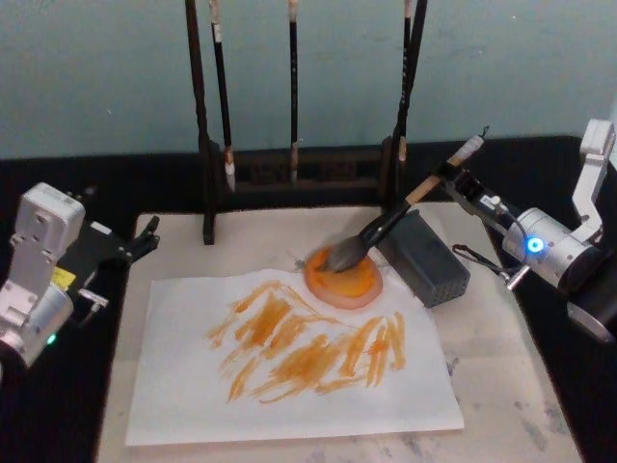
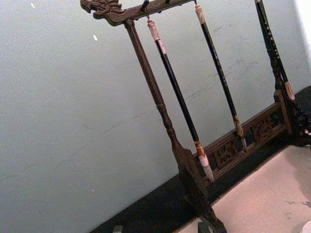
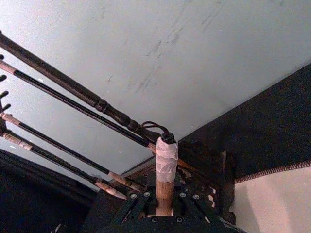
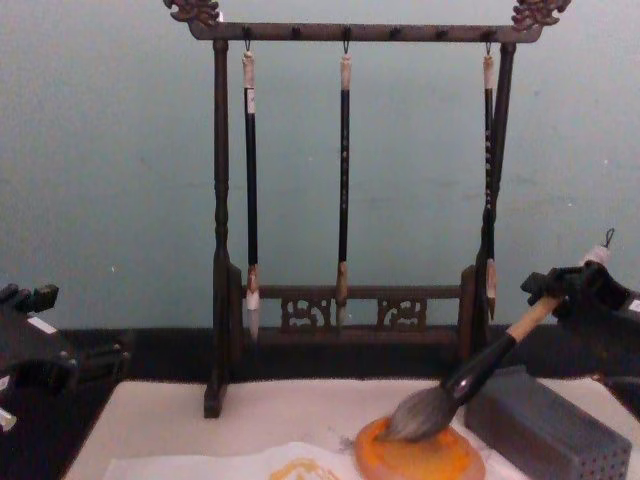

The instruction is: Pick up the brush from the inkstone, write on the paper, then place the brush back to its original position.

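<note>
The brush [image 1: 386, 224] leans at a slant, its grey tuft [image 4: 420, 415] touching the inkstone [image 1: 362, 287], a round orange-stained dish. My right gripper [image 1: 453, 183] is shut on the tan handle near its white end; the handle [image 3: 165, 187] stands between the fingers in the right wrist view. In the chest view the right gripper [image 4: 562, 290] is at the right edge. The white paper [image 1: 289, 395], streaked with orange marks, lies in front of the dish. My left gripper [image 1: 145, 236] is parked at the mat's left edge, open and holding nothing.
A dark grey block [image 1: 426, 260] sits just right of the dish, under the brush's handle. A dark wooden rack [image 4: 345, 32] with three thin black brushes hanging stands behind. The beige mat [image 1: 501, 386] lies on black cloth.
</note>
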Motion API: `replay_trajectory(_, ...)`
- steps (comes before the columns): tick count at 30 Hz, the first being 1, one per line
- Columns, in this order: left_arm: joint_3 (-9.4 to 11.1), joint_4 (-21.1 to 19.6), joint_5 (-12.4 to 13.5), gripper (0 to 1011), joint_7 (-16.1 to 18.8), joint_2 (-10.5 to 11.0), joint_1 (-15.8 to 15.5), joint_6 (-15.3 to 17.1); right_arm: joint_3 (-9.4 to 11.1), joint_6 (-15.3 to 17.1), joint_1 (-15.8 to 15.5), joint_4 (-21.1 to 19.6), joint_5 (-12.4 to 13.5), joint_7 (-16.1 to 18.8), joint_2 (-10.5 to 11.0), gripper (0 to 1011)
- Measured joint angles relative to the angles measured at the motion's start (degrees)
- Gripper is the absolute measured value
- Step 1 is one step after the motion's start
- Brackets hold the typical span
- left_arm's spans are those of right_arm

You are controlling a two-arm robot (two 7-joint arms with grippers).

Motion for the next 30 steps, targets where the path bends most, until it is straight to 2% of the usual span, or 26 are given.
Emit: replay_trajectory(30,0.00,0.00,0.00,1001,0.00,0.00,0.00,0.00,-3.30,-1.57,0.27,0.33,2.96,-1.38,1.25,156)
